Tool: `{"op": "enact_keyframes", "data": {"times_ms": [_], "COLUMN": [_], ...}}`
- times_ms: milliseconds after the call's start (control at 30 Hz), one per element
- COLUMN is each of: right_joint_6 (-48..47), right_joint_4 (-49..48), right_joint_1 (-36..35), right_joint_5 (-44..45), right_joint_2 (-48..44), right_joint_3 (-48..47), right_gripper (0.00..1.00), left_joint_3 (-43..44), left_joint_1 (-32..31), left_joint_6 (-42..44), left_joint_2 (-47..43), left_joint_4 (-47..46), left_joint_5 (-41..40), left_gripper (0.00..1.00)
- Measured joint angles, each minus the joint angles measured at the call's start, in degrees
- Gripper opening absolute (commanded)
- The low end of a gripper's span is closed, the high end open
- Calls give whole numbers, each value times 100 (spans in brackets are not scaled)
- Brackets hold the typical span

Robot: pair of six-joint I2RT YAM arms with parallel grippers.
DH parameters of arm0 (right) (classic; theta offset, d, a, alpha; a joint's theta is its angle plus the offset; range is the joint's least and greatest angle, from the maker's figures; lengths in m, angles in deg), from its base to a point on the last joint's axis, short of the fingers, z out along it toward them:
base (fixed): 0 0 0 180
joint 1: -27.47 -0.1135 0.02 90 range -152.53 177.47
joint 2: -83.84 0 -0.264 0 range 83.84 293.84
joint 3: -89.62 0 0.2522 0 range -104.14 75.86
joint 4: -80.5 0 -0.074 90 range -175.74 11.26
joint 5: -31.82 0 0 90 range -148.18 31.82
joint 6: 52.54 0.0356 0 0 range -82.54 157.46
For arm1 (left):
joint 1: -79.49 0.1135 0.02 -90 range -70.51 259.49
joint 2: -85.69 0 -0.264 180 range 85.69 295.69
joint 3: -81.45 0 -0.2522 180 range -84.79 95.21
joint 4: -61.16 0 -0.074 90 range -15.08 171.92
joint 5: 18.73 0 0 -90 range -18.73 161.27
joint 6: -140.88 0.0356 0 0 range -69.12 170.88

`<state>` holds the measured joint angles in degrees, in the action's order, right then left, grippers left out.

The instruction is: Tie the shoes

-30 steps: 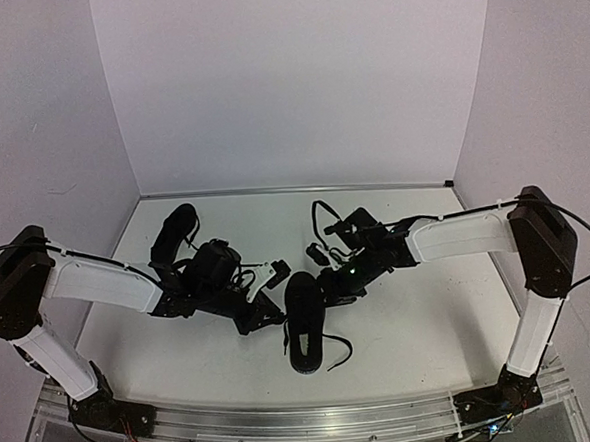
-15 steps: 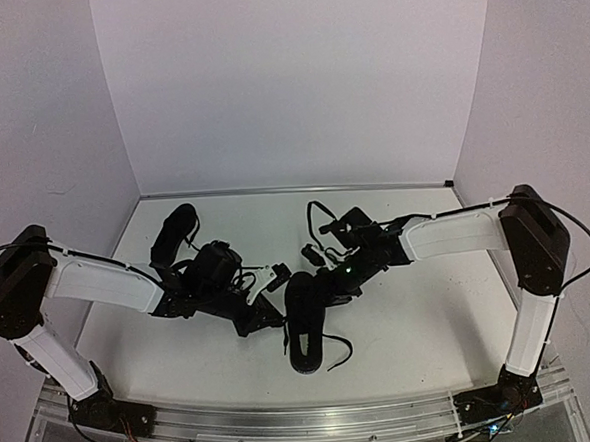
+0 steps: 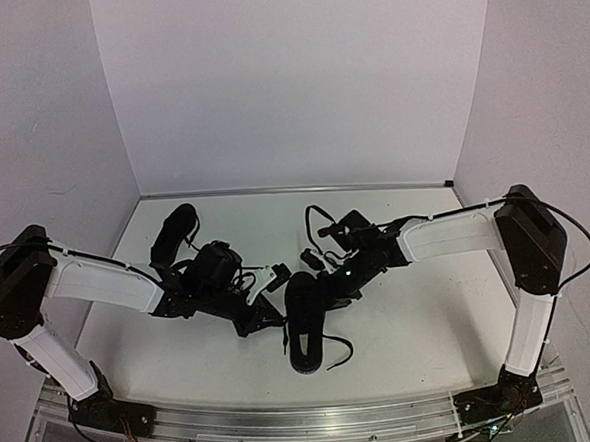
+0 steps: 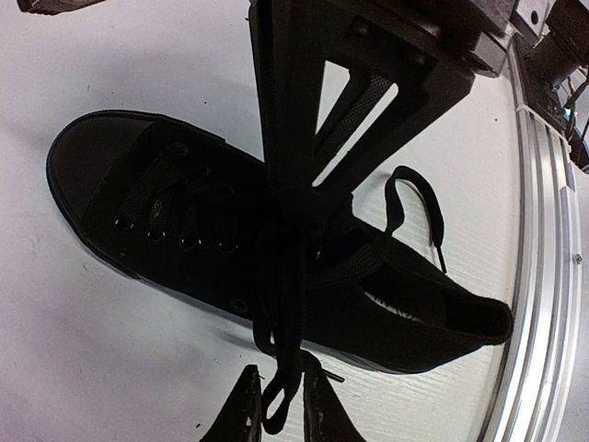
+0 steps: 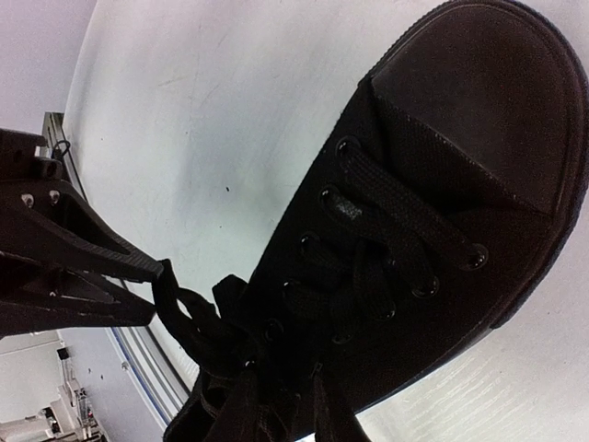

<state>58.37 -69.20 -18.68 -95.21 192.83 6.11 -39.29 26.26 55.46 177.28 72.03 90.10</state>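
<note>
One black shoe lies between my arms, toe away from the bases; it fills the left wrist view and the right wrist view. Its thin black lace runs from the eyelets to my left gripper, which is open around a small lace loop beside the shoe. My right gripper sits over the shoe's upper eyelets, its fingers parted at the lace. A loose lace end curls by the heel. The second shoe lies at the back left, behind the left arm.
The left gripper and right gripper are close on either side of the shoe. An aluminium rail runs along the near table edge. White walls enclose the back and sides.
The right arm has edged slightly left toward the shoe, carrying its cable with it. The left arm and both shoes have stayed in place.
</note>
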Motion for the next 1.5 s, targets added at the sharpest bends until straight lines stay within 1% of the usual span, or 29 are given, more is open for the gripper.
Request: {"op": "enact_keyframes", "data": {"times_ms": [100,133,367,633,700,1167,1333,1400,1500], "right_joint_6": [-16,-35,-75,-73,-73,-72,-73,-73,-73], "right_joint_4": [21,31,109,161,159,154,154,153,150], "right_joint_1": [0,-1,-11,-11,-11,-11,-11,-11,-11], "right_joint_5": [-21,-29,-60,-39,-32,-7,-1,12,19], "right_joint_2": [0,0,-4,-288,-377,-452,-452,-452,-452], "right_joint_3": [-8,-14,-85,-85,-85,29,91,110,120], "right_gripper": [2,0,0,0,0,0,0,0,0], "left_joint_3": [2,2,2,2,2,2,-99,-114,-110], "left_joint_1": [0,0,0,11,25,118,118,118,118], "left_joint_6": [4,7,9,13,3,14,118,167,272], "left_joint_2": [0,0,0,32,33,22,-306,-468,-541], "left_joint_4": [2,4,9,50,77,151,135,132,143], "left_joint_5": [0,0,-14,-53,-59,-303,-380,-428,-484], "left_gripper": [17,16,13,1,0,0,0,1,10]}}
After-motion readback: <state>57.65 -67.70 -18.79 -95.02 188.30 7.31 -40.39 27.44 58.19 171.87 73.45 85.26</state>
